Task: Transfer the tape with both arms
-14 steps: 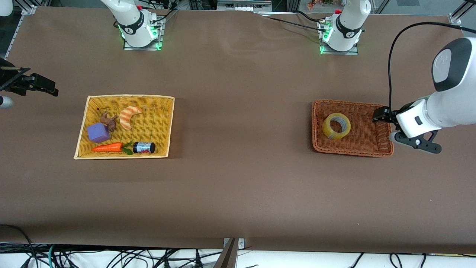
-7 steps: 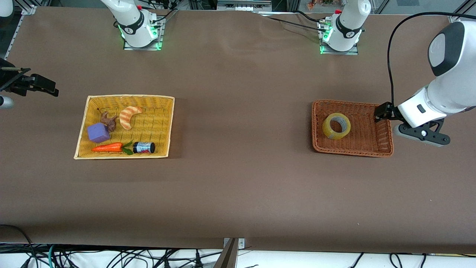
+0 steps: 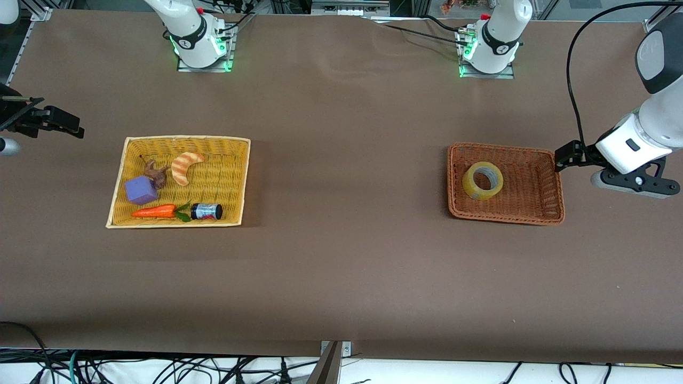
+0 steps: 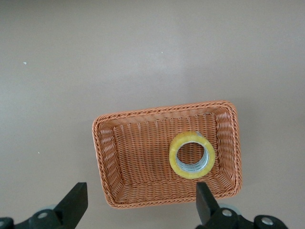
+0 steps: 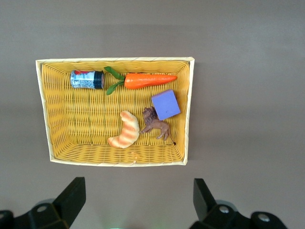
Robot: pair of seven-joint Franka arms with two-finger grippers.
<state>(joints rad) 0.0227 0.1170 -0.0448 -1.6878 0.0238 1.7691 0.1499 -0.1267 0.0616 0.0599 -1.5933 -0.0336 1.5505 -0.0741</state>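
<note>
The tape (image 3: 483,181), a yellowish ring with a grey core, lies flat in the brown wicker basket (image 3: 504,146) toward the left arm's end of the table. My left gripper (image 3: 561,158) hangs open and empty in the air just outside the basket's end rim. In the left wrist view the tape (image 4: 192,154) sits in the basket (image 4: 162,112), with the left gripper (image 4: 140,200) spread wide above the rim. My right gripper (image 3: 74,128) waits open and empty at the right arm's end of the table. It (image 5: 138,193) looks down at the yellow basket.
A yellow wicker basket (image 3: 187,140) toward the right arm's end holds a striped croissant toy (image 3: 185,166), a purple cube (image 3: 141,190), a brown animal figure (image 3: 155,173), a carrot (image 3: 155,212) and a small jar (image 3: 207,212). Brown tabletop lies between the baskets.
The left arm has pulled back from over the brown basket toward its end of the table. The tape stays in the basket. The right arm has not moved.
</note>
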